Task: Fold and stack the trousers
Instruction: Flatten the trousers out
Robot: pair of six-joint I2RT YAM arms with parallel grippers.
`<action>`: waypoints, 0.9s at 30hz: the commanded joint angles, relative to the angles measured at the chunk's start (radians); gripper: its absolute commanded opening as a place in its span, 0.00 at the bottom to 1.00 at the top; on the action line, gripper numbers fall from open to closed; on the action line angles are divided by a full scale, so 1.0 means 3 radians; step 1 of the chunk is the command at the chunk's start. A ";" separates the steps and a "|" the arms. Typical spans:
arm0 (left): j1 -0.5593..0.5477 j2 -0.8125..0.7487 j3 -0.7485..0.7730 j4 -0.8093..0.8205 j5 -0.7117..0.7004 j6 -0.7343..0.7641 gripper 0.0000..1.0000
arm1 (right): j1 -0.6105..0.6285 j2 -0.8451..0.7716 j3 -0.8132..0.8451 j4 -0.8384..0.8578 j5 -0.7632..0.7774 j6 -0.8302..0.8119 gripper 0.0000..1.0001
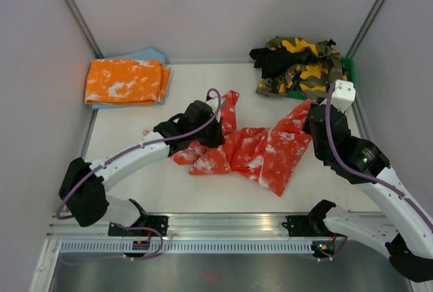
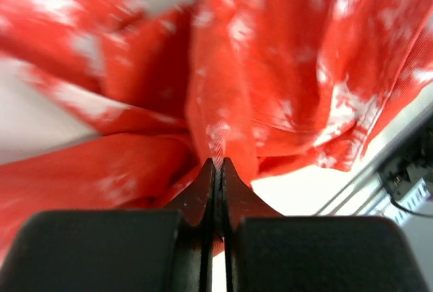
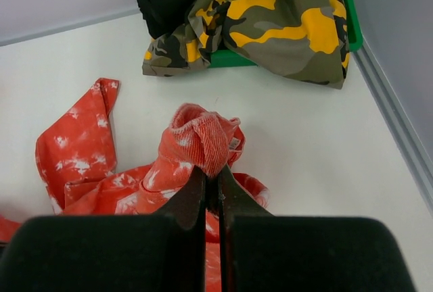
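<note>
The red trousers (image 1: 260, 153) with white splotches lie crumpled across the middle of the table. My left gripper (image 1: 196, 144) sits at their left end, shut on a fold of the red cloth (image 2: 223, 123), which fills the left wrist view. At the right end, my right gripper (image 1: 312, 117) is shut on a bunched edge of the same trousers (image 3: 203, 140), pinched between its fingertips. The rest of the cloth (image 3: 81, 163) trails off to the left in the right wrist view.
A folded orange-and-white pair (image 1: 126, 81) rests on a light blue cloth (image 1: 150, 55) at the back left. A yellow camouflage pair (image 1: 304, 65) and black cloth (image 1: 270, 59) are heaped over a green tray (image 3: 348, 21) at the back right. Walls close in on both sides.
</note>
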 commanded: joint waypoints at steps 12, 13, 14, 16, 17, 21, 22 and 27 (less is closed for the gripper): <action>0.0701 -0.1078 0.1763 -0.0733 -0.0153 0.1083 0.02 | -0.0392 0.1026 0.0155 0.2359 -0.1274 -0.0696 0.00; 0.0701 -0.1114 0.1759 -0.0774 -0.0153 0.1078 0.02 | -0.0483 0.1191 0.0365 0.2364 -0.1600 -0.0732 0.00; 0.0701 -0.1165 0.1728 -0.0764 -0.0077 0.1057 0.02 | -0.0510 0.1481 0.0777 0.2324 -0.1715 -0.0773 0.00; 0.0701 -0.1445 0.1463 -0.0632 0.0107 0.1021 0.02 | -0.0530 0.1708 0.1087 0.2217 -0.1828 -0.0819 0.00; 0.0696 -0.1548 0.1346 -0.0449 0.0325 0.1001 0.02 | -0.0541 0.1830 0.1174 0.2079 -0.1833 -0.0779 0.00; 0.0696 -0.1804 0.0798 -0.0355 0.0644 0.0929 0.02 | -0.0754 0.1811 0.0639 0.1757 -0.1900 -0.0411 0.36; 0.0696 -0.1754 0.0757 -0.0370 0.0695 0.0899 0.02 | -0.0821 0.1806 0.0547 0.1644 -0.1981 -0.0314 0.56; 0.0543 -0.1564 0.0399 -0.0080 0.1237 0.0597 0.02 | -0.1194 0.1658 0.0474 0.0719 -0.2217 -0.0022 0.98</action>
